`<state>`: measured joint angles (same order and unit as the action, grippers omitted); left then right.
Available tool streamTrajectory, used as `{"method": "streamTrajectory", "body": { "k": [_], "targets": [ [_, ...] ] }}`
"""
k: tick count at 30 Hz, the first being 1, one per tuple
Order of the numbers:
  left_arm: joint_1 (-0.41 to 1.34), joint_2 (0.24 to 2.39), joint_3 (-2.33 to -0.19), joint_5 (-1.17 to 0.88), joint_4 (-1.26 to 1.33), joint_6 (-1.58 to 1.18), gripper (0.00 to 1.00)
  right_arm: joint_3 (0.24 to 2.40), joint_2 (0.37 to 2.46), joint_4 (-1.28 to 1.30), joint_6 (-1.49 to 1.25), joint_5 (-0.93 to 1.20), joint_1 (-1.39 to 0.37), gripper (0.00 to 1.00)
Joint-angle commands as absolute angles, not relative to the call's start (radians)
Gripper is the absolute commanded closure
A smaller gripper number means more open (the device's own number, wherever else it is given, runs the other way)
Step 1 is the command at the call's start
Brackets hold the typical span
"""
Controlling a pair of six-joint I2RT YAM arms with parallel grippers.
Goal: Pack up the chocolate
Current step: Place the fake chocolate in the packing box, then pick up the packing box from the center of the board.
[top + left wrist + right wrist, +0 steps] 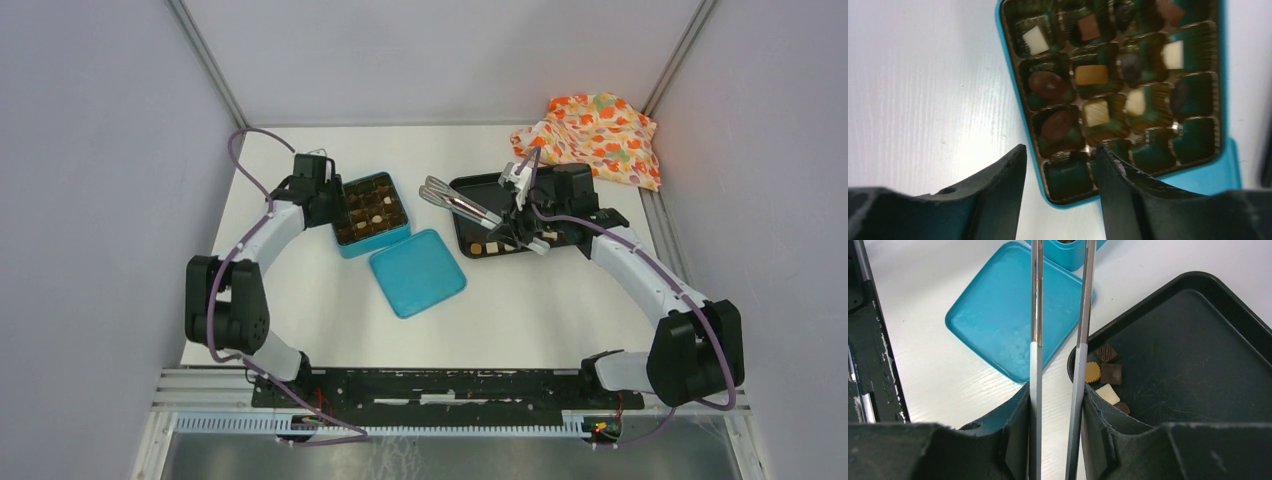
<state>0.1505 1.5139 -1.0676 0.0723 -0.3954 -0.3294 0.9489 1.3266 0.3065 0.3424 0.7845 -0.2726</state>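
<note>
A teal box (372,240) with a brown moulded plastic insert holds several chocolate pieces (376,212). In the left wrist view the box (1068,202) shows dark, tan and white pieces (1091,75), and the near hollows are bare. My left gripper (325,195) (1059,160) is open and empty, its jaws either side of the box's near corner. A black tray (560,243) holds a few loose pieces (492,246) (1110,373) in its corner. My right gripper (520,215) (1057,395) is shut on metal tongs (455,200) (1036,315). The tongs' arms stand apart and their tips are out of the wrist view.
The teal lid (418,271) (998,325) lies flat between the box and the tray (1198,340). An orange flowery cloth (590,135) is bunched at the back right corner. Grey walls close the table on three sides.
</note>
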Motion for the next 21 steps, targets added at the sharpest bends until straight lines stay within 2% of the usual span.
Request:
{"method": "streamTrajectory", "body": {
  "k": [1, 7, 15, 21],
  "targets": [
    [0.104, 1.606, -1.161, 0.135, -0.465, -0.368, 0.42, 0.947, 1.276, 0.246, 0.339, 0.836, -0.27, 0.59],
    [0.085, 1.717, -1.234, 0.194, -0.483, -0.346, 0.42, 0.948, 1.271, 0.251, 0.343, 0.842, -0.269, 0.6],
    [0.075, 1.812, -1.307, 0.157, -0.476, -0.343, 0.47, 0.948, 1.276, 0.254, 0.347, 0.844, -0.27, 0.6],
    [0.064, 1.873, -1.343, 0.147, -0.475, -0.342, 0.6, 0.946, 1.284, 0.255, 0.35, 0.842, -0.269, 0.59]
  ]
}}
